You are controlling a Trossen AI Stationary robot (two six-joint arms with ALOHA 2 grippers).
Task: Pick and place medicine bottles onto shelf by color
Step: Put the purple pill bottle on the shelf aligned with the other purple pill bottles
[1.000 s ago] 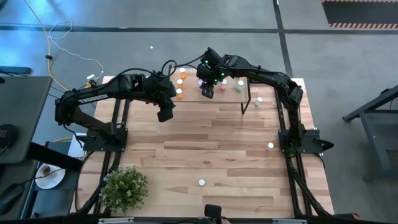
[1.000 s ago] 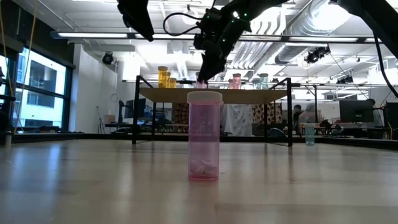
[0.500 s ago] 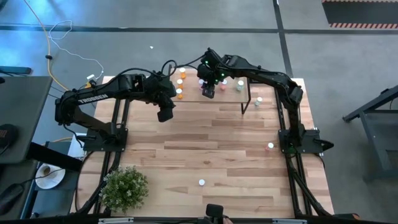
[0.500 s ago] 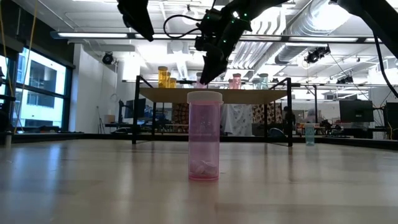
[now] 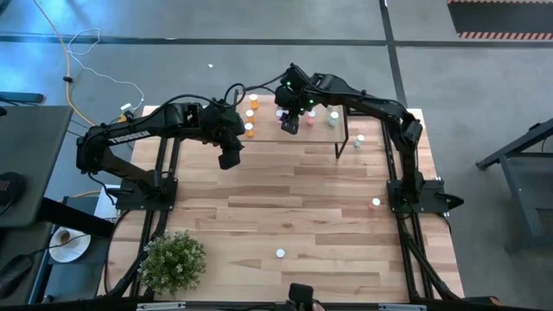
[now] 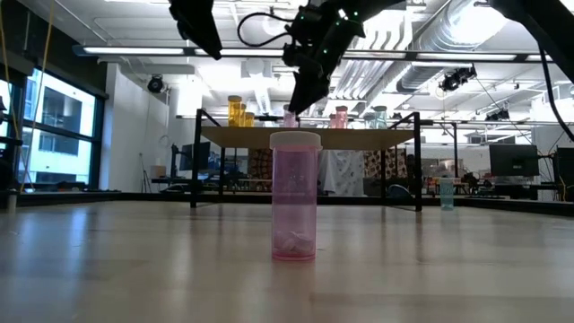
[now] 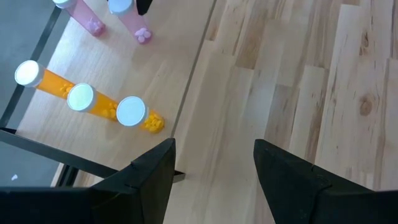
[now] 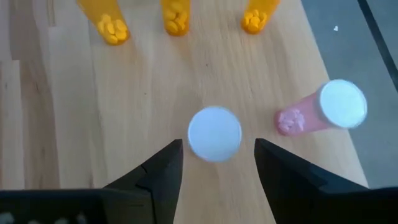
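The shelf [image 5: 316, 130] stands at the table's far middle. On it, three orange medicine bottles [image 8: 176, 17] stand in a row toward its left end, with pink ones [image 8: 323, 111] beside them and pale green ones [image 5: 333, 117] farther right. My right gripper [image 8: 216, 168] hovers open over the shelf. A white-capped pink bottle [image 8: 214, 134] stands upright on the board just ahead of its fingertips, untouched. My left gripper [image 7: 214, 168] hangs open in the air off the shelf's near left corner, holding nothing.
Loose bottles stand on the tabletop: a pink one [image 6: 295, 197] near the front middle, another pink one [image 5: 376, 204] at the right, and a green one [image 5: 360, 138] by the shelf's right leg. A potted plant [image 5: 173, 261] fills the near left corner.
My right gripper has risen a little above the shelf. The pink bottle below it stays standing on the board.
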